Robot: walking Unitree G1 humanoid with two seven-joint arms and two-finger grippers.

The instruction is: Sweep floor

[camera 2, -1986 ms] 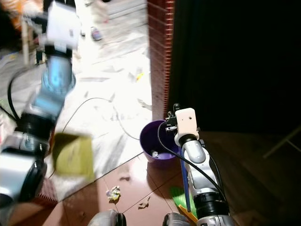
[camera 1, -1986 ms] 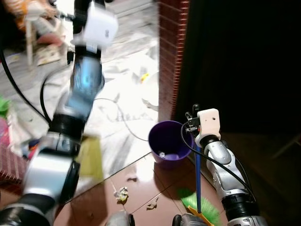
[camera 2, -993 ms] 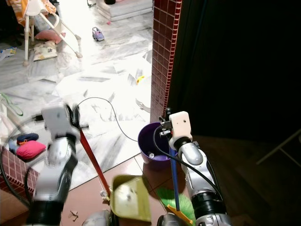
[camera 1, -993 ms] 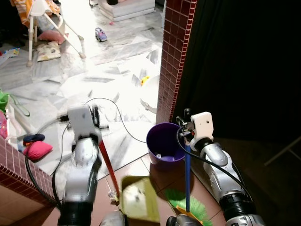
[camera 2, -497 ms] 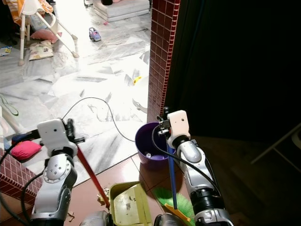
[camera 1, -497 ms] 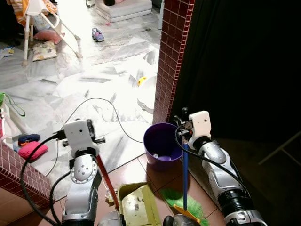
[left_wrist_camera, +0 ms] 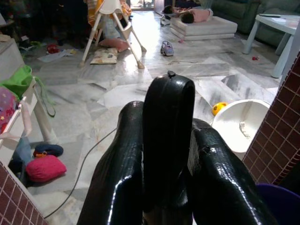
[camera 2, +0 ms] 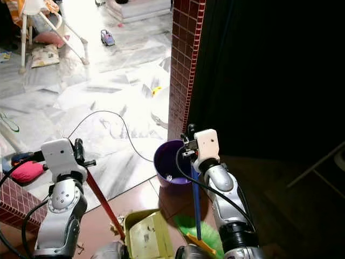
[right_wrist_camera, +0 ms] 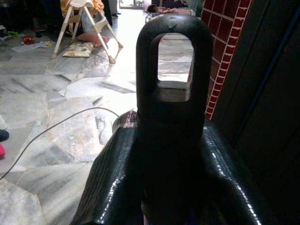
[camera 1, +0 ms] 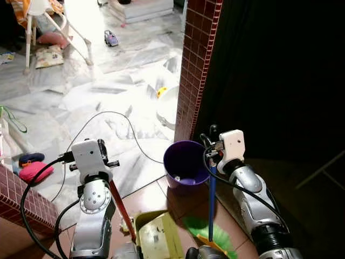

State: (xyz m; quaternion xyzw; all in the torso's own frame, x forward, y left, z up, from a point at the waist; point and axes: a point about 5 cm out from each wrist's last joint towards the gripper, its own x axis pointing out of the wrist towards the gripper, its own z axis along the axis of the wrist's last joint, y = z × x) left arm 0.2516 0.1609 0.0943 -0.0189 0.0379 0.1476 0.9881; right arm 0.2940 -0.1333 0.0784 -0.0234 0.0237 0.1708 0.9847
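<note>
A yellow-green dustpan (camera 1: 156,237) sits on the brown tiles between my feet, with small scraps in it. Its red handle (camera 1: 119,208) rises to my left gripper (camera 1: 108,161), which is shut on the black handle end (left_wrist_camera: 168,108). My right gripper (camera 1: 212,152) is shut on the top of the broom's blue handle (camera 1: 211,205), whose black hanging loop (right_wrist_camera: 173,56) sticks out between the fingers (right_wrist_camera: 112,183). The green bristles (camera 1: 207,236) rest on the floor just right of the dustpan. A crumpled scrap (camera 1: 128,224) lies by the pan's left edge.
A purple bucket (camera 1: 186,164) stands against the red-tiled pillar (camera 1: 194,65), with a dark room to the right. On the marble floor lie a black cable (camera 1: 108,116), a white basin (camera 1: 168,105), a yellow ball (camera 1: 161,91) and toys (camera 1: 32,171). A low tiled wall (camera 1: 21,199) is at my left.
My left arm swung down from high and set the dustpan on the floor by my feet. The right arm kept holding the broom upright; its bristles shifted slightly toward the pan.
</note>
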